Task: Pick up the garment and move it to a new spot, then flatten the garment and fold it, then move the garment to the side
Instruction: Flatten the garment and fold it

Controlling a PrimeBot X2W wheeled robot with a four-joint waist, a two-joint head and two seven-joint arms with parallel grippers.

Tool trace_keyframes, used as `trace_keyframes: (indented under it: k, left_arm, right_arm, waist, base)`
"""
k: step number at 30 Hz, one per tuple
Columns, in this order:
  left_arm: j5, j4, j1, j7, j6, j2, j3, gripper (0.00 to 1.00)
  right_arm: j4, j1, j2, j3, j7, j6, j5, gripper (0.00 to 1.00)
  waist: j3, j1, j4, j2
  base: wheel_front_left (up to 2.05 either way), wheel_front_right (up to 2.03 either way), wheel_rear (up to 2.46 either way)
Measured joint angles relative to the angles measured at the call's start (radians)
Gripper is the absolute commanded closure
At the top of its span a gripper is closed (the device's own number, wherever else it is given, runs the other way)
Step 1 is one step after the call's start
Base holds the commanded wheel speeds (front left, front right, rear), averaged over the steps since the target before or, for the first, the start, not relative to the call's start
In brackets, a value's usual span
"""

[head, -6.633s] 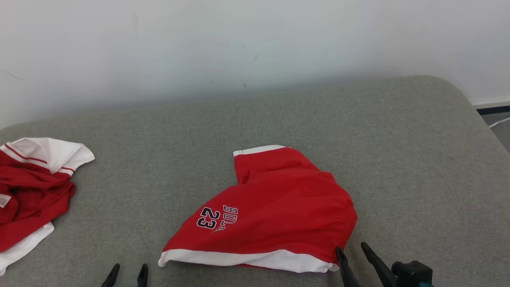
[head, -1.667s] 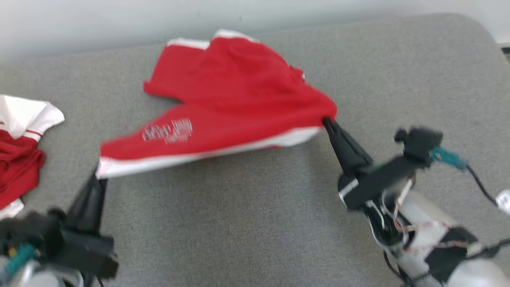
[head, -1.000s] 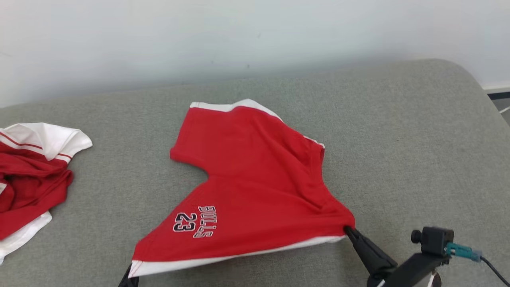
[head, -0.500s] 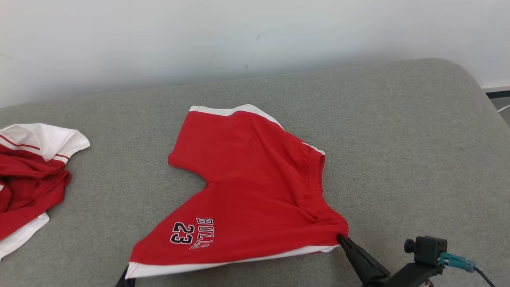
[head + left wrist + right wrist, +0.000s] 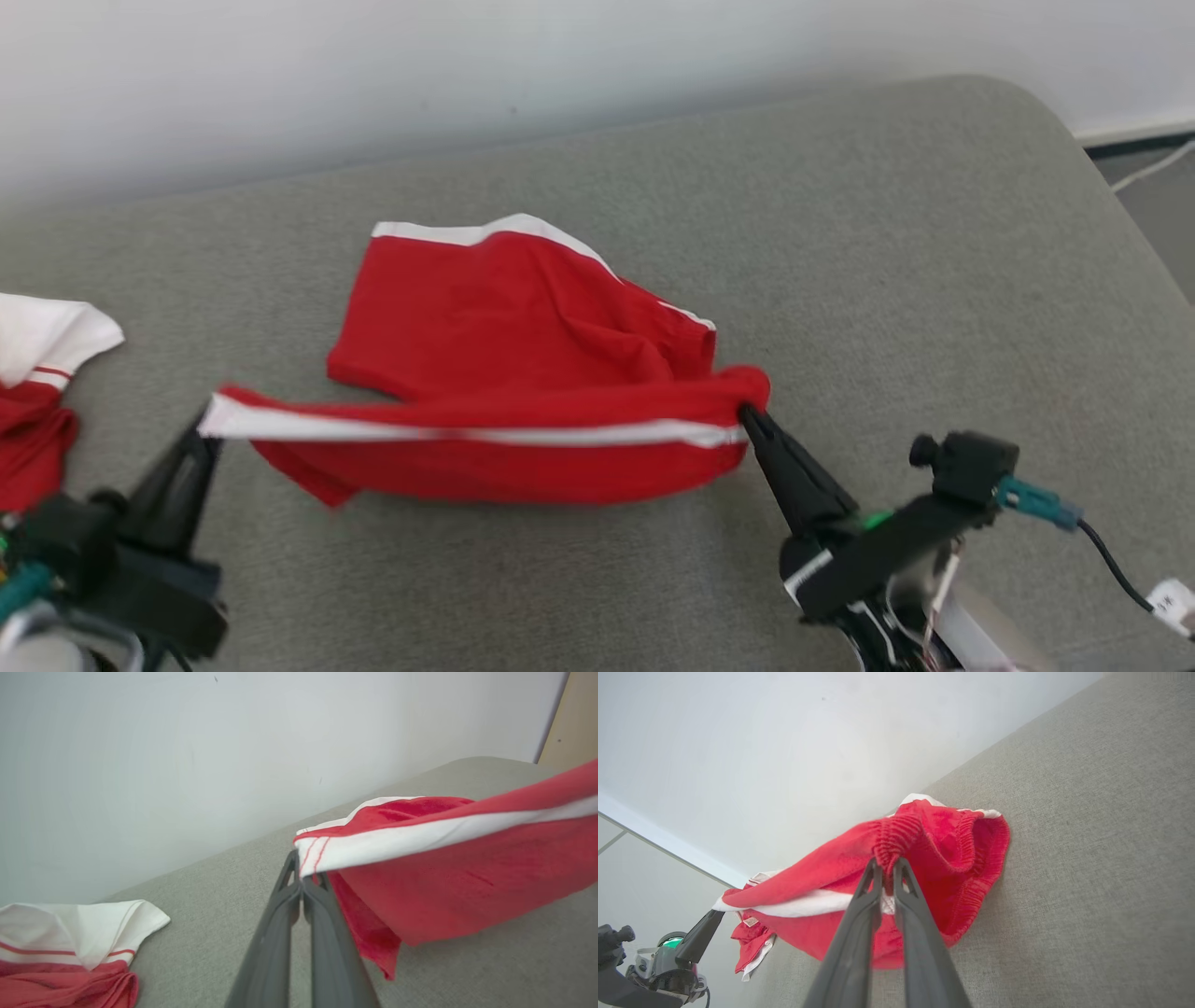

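**Holding the garment point(image 5: 523, 373) taut at both ends**

Pinching the white-trimmed hem corner with the left gripper point(image 5: 209, 427), jaws pressed tight on the cloth. Clamping the gathered waistband with the right gripper point(image 5: 747, 415) — closed nearly flat around a bunch of red fabric. Raised along the near edge as a taut band between the two; draped at the far side on the middle of the grey cushion point(image 5: 887, 233). Well apart at the left — a heap of red-and-white cloth point(image 5: 28, 439), crumpled.

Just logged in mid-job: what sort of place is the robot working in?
Probably an indoor folding station: a grey padded surface against a white wall, with red shorts and another red-and-white garment there.
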Motion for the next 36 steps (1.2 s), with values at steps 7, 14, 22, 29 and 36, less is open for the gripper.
trace_keyframes:
  k: [7, 14, 22, 29, 36]
  left_arm:
    - [-0.005, 0.073, -0.193, 0.08, -0.053, 0.087, 0.008, 1.0]
    - [-0.009, 0.159, -0.375, 0.145, -0.081, 0.167, -0.045, 1.0]
    - [-0.055, 0.3, -0.593, 0.224, -0.09, 0.236, -0.207, 1.0]
    - [-0.096, 0.41, -0.759, 0.225, -0.09, 0.281, -0.359, 1.0]
    - [-0.135, 0.511, -0.874, 0.228, -0.09, 0.284, -0.495, 1.0]
  right_arm:
    - [0.1, -0.138, 0.111, -0.013, -0.027, 0.0, -0.018, 1.0]
    - [0.211, -0.285, 0.197, -0.002, -0.064, 0.0, 0.014, 1.0]
    - [0.34, -0.439, 0.255, 0.04, -0.109, 0.0, 0.072, 1.0]
    - [0.381, -0.507, 0.275, 0.089, -0.141, 0.0, 0.121, 1.0]
    - [0.409, -0.545, 0.28, 0.134, -0.159, 0.0, 0.166, 1.0]
  waist:
    - [0.072, 0.0001, -0.061, 0.0]
    - [0.157, 0.0002, -0.121, 0.0001]
    - [0.249, 0.0002, -0.184, 0.0001]
    - [0.301, 0.0002, -0.221, 0.0001]
    - [0.328, 0.0001, -0.256, 0.0001]
  base:
    - [0.0, 0.0, 0.0]
    - [0.0, 0.0, 0.0]
    - [0.0, 0.0, 0.0]
    - [0.0, 0.0, 0.0]
    - [0.0, 0.0, 0.0]
